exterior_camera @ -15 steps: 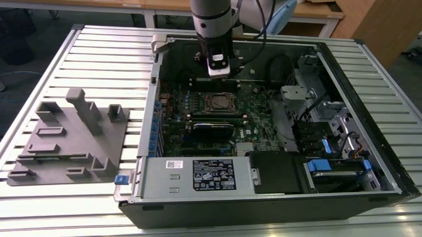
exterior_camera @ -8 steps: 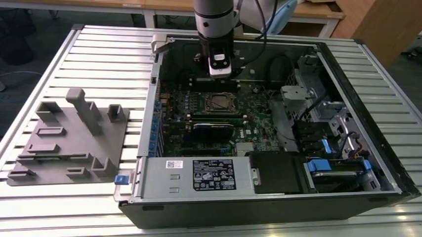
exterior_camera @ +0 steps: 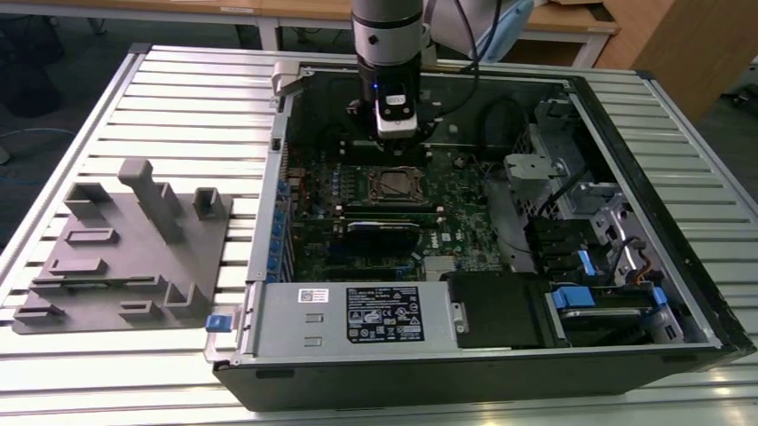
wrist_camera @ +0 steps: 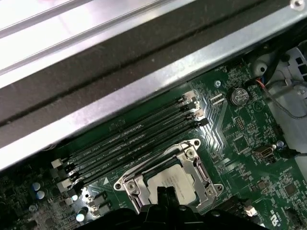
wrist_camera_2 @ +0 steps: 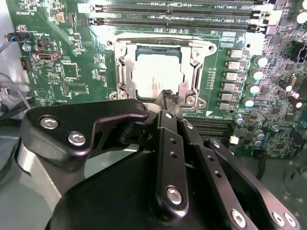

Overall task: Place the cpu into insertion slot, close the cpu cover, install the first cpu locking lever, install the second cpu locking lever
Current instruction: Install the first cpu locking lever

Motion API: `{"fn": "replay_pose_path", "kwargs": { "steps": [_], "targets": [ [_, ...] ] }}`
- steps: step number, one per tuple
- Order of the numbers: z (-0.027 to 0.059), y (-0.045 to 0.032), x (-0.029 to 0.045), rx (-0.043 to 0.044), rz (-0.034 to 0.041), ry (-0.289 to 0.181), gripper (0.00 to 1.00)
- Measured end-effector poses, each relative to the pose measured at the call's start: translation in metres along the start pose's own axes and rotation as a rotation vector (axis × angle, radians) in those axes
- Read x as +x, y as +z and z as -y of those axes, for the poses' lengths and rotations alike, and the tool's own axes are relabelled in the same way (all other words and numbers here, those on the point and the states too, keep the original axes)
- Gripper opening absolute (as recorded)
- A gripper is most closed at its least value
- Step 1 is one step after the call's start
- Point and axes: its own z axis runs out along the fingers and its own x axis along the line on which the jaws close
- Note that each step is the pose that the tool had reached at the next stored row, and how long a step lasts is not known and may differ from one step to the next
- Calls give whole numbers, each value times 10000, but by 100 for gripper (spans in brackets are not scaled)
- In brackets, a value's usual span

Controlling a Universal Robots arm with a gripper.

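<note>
While gripper [wrist_camera_2: 168,96] hovers, 1 cpu [wrist_camera_2: 157,79] (seated) shows.

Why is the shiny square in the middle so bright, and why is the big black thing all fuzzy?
In the second wrist view, light glares off the cpu and the silvery cpu cover, washing them pale; the black gripper sits very near the lens, so it looks soft. In the first wrist view the metal case edge shines too. In the exterior view, the case interior lies in shadow.

cpu [wrist_camera_2: 157,79]: 1 | cpu cover [wrist_camera_2: 125,67]: 1 | memory slots [wrist_camera_2: 177,14]: more than 4
</note>
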Motion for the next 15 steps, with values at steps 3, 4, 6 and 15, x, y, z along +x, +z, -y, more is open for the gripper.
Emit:
{"fn": "replay_pose_path", "kwargs": {
  "steps": [3, 4, 6, 15],
  "targets": [
    [0, -1, 0, 5, 1, 1, 11],
    [0, -1, 0, 6, 1, 1, 11],
    [0, 0, 0, 9, -1, -1, 11],
    [-2, 6, -3, 96, -130, -424, 11]
  ]
}}
